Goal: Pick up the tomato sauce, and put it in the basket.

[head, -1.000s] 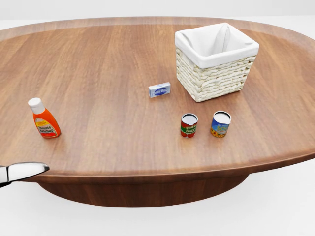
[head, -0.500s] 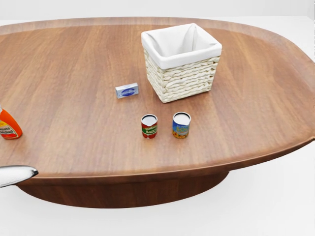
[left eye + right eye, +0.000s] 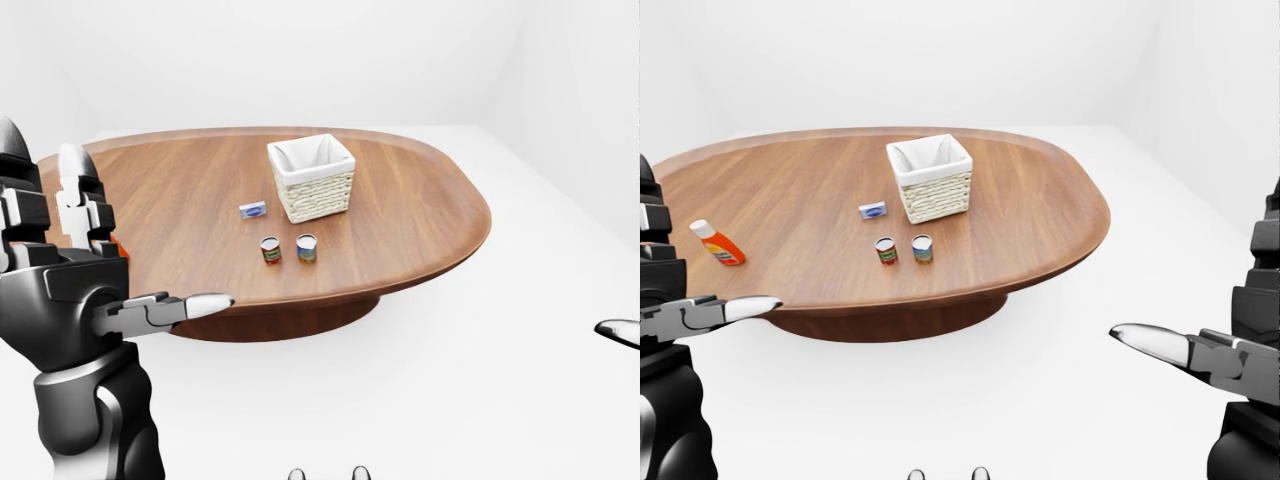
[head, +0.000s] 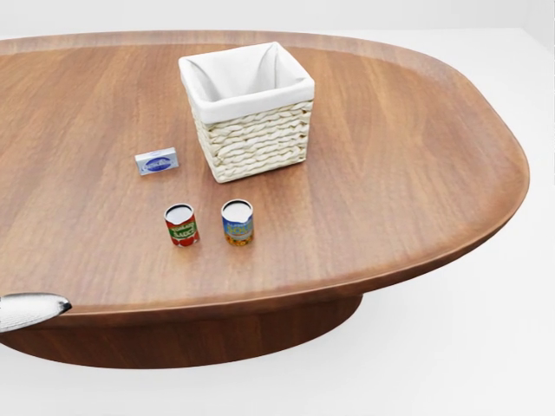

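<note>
The whole head view had slid left since half a second earlier — the camera moved, not the things. The tomato sauce can (image 4: 181, 225) stood upright on the table (image 4: 390, 173), just beside a blue can (image 4: 237, 222), below the basket (image 4: 248, 108). The ketchup bottle (image 3: 717, 243) showed fully only in the right-eye view. Left hand (image 3: 75, 290) and right hand (image 3: 1230, 350) hung off the table, fingers (image 3: 190, 306) spread wide and empty.
</note>
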Controlling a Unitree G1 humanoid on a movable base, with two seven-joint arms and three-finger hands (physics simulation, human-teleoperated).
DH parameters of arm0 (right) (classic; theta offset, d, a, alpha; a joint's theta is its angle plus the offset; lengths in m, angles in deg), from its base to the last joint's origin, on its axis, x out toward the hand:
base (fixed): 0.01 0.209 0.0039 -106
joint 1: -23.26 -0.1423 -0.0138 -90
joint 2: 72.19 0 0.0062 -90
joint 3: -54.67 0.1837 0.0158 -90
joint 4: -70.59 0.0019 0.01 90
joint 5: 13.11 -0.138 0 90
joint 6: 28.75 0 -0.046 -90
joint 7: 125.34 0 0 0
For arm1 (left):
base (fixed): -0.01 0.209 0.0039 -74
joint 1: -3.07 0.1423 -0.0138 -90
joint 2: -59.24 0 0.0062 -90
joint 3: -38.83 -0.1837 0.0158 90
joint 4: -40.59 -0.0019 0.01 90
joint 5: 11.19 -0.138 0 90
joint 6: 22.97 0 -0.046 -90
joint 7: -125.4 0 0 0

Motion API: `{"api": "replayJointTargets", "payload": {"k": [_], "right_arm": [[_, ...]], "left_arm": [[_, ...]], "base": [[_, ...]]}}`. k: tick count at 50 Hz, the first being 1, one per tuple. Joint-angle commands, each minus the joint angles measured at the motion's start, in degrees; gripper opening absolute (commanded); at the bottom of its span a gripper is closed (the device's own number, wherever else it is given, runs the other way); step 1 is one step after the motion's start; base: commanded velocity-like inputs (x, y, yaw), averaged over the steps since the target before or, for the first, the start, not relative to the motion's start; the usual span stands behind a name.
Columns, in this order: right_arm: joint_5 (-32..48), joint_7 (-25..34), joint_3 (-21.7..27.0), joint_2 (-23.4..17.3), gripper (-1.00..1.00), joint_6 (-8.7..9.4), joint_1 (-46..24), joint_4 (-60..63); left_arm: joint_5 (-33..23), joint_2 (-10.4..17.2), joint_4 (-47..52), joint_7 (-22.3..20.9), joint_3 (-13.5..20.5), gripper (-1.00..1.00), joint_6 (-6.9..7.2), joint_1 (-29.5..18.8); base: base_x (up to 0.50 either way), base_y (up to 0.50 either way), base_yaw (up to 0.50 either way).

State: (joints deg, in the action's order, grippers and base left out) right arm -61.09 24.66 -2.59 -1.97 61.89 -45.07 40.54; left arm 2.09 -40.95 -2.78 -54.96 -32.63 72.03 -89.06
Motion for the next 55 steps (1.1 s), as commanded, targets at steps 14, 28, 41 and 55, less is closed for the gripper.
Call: {"api": "replayJointTargets", "payload": {"k": [14, 28, 41, 55], "right_arm": [[3.2, 0.1, -2.1, 0.7, 1.0, 1.11, -0.3, 0.0], [3.6, 0.0, -3.0, 0.0, 1.0, 1.56, -0.8, 0.0], [4.7, 1.0, -3.5, 1.6, 1.0, 1.76, -1.1, 0.0], [4.8, 0.3, -4.3, 1.0, 1.0, 1.42, -1.2, 0.0]], "left_arm": [[-0.7, -0.4, -0.6, -0.3, -0.6, 1.0, 0.0, 0.4], [-0.8, -0.4, -0.7, -0.4, -0.7, 1.0, 0.0, 0.4], [-1.0, -0.5, -1.5, -0.5, -0.9, 1.0, 0.0, 0.6], [-0.9, -0.5, -1.4, -0.6, -0.8, 1.0, 0.0, 0.6]], "base": [[0.0, -0.01, 0.0], [0.36, 0.0, 0.0], [0.5, 0.0, 0.0], [0.5, 0.0, 0.0]]}}
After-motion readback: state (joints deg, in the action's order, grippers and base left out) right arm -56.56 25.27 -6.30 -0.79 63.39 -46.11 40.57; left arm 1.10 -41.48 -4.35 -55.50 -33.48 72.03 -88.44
